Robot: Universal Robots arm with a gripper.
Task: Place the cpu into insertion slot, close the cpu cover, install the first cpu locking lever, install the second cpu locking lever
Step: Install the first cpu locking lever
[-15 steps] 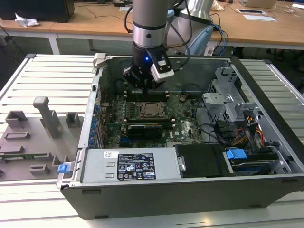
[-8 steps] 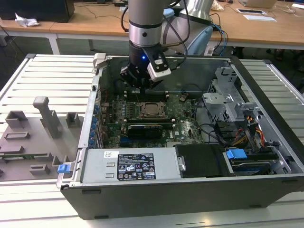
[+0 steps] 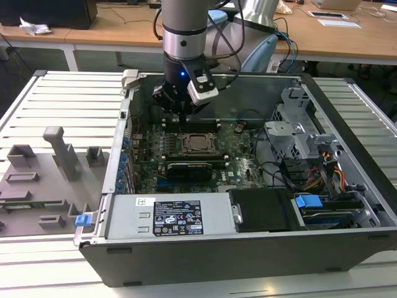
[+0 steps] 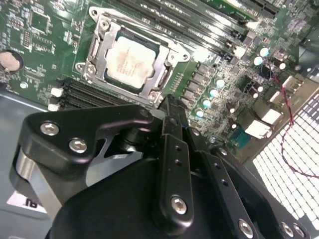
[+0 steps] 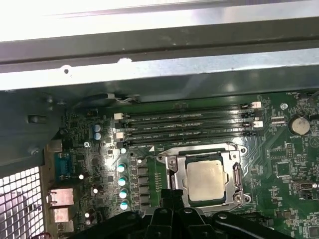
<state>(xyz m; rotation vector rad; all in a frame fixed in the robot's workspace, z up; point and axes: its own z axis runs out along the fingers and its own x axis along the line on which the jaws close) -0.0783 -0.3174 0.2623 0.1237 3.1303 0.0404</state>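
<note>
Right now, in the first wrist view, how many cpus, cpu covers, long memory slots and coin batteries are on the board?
cpu: 1
cpu cover: 1
memory slots: 4
coin battery: 1
Total: 7

No legible text: only unreadable print on the power-supply label and small white sticker.

The exterior view looks down from outside the open grey metal computer case, facing its green motherboard. Both wrist views hang close above that board, sharing the silvery-grey square cpu.
</note>
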